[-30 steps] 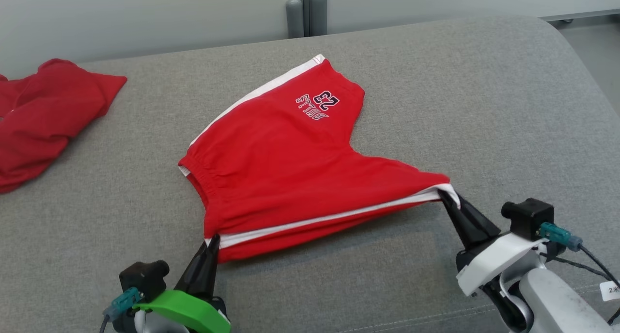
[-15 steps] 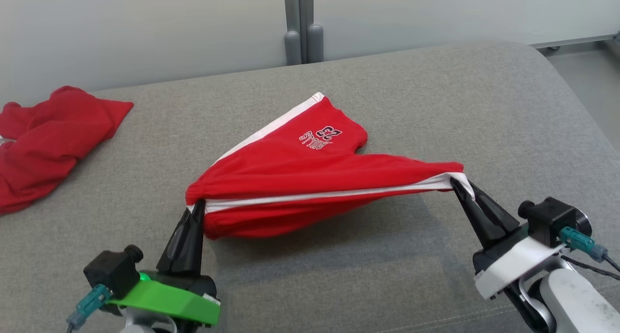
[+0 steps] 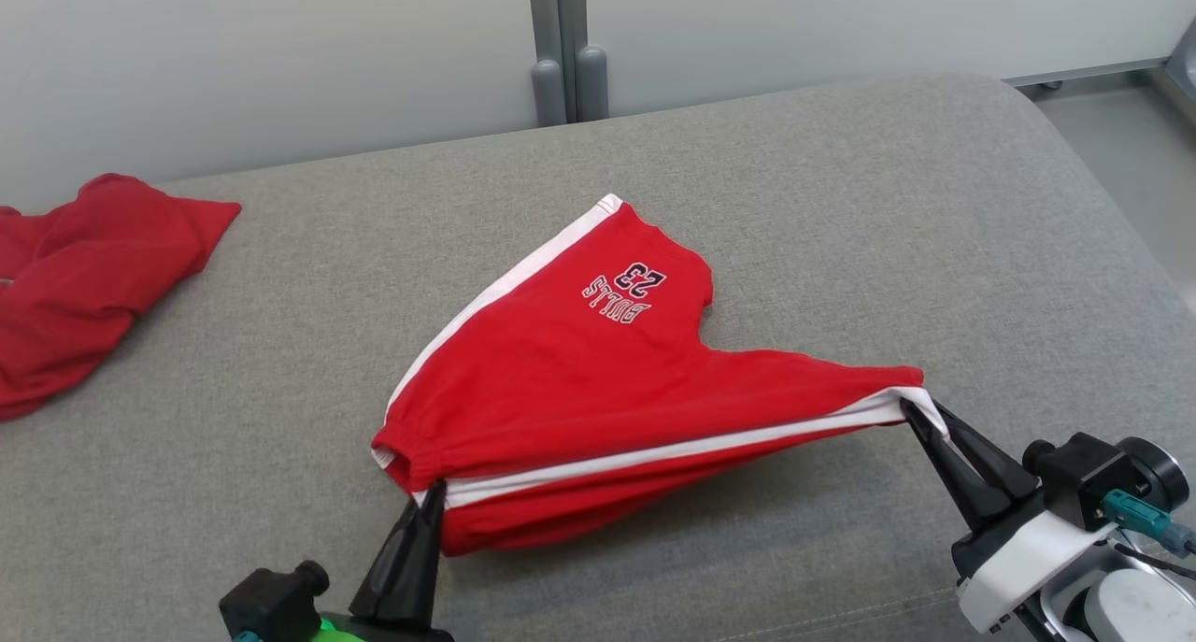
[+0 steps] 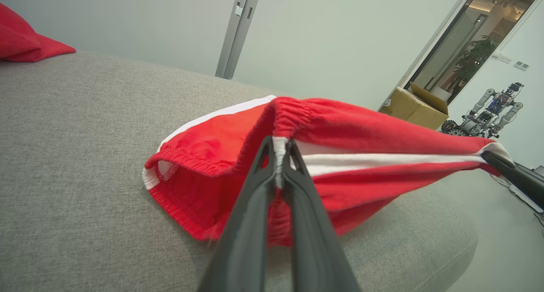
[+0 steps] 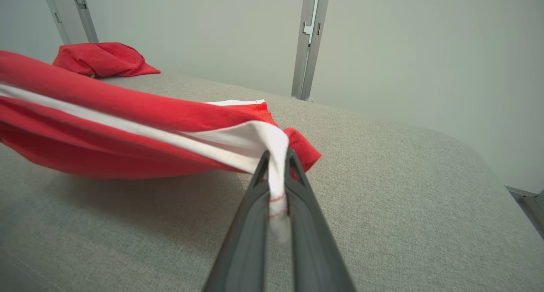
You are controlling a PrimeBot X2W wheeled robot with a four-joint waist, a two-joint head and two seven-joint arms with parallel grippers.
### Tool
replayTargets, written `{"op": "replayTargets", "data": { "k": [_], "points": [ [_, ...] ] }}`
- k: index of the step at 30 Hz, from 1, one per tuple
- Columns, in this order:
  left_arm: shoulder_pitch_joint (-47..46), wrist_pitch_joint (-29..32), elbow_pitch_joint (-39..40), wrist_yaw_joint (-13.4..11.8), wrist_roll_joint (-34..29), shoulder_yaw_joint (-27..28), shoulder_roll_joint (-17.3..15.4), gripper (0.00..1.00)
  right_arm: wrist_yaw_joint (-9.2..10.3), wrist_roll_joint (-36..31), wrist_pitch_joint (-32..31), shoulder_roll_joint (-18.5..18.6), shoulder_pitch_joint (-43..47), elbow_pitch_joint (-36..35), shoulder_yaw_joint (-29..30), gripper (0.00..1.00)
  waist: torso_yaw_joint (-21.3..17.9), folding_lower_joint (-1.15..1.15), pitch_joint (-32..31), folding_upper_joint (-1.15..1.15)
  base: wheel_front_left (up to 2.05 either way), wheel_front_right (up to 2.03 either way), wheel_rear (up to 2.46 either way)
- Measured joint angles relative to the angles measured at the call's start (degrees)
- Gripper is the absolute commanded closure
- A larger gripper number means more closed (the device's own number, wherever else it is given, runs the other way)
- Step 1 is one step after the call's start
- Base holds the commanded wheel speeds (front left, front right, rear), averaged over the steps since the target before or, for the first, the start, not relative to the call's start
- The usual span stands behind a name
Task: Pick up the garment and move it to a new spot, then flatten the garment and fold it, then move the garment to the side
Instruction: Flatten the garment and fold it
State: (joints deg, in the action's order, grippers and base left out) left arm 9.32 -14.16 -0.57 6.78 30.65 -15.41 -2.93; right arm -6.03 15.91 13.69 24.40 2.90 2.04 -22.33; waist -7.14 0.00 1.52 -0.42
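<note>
We count two red garments: one pair of shorts (image 3: 579,362) strung between our left claw (image 3: 434,489) and right claw (image 3: 909,408), and one crumpled red garment (image 3: 75,268) well beyond the left claw. That makes two claws. There is one grey cushion (image 3: 841,203) beneath both, and one cardboard box (image 4: 418,109) and one other robot (image 4: 488,113) far past the right claw.

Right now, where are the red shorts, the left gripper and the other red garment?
red shorts (image 3: 579,380): head view, plain red panel below the print.
left gripper (image 3: 430,502): head view, fingertips shut on the waistband.
other red garment (image 3: 84,268): head view, middle of the crumpled heap.
</note>
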Motion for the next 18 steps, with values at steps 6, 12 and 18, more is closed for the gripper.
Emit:
{"op": "replayTargets", "data": {
  "k": [6, 12, 18],
  "points": [
    [-0.20, 1.67, -1.01, 0.01, -0.05, -3.56, -0.01, 1.00, -0.02, 1.02, -2.97, 0.76, -0.27, 3.30, 0.04, 1.00, 1.69, 0.00, 0.24, 0.00, 0.00, 0.00, 0.00],
    [-3.88, 3.99, -3.26, 0.01, 0.89, -5.10, 0.04, 1.00, -0.52, 1.76, -7.37, 1.49, -5.69, 6.59, -0.87, 1.00, 4.40, 0.00, 1.17, 0.00, 0.00, 0.00, 0.00],
    [-9.32, 6.20, -6.46, -0.69, 2.02, -5.75, 0.23, 1.00, -1.20, 1.63, -12.77, 3.37, -14.61, 9.62, -2.61, 1.00, 7.41, 0.00, 3.18, 0.00, 0.00, 0.00, 0.00]
  ]
}}
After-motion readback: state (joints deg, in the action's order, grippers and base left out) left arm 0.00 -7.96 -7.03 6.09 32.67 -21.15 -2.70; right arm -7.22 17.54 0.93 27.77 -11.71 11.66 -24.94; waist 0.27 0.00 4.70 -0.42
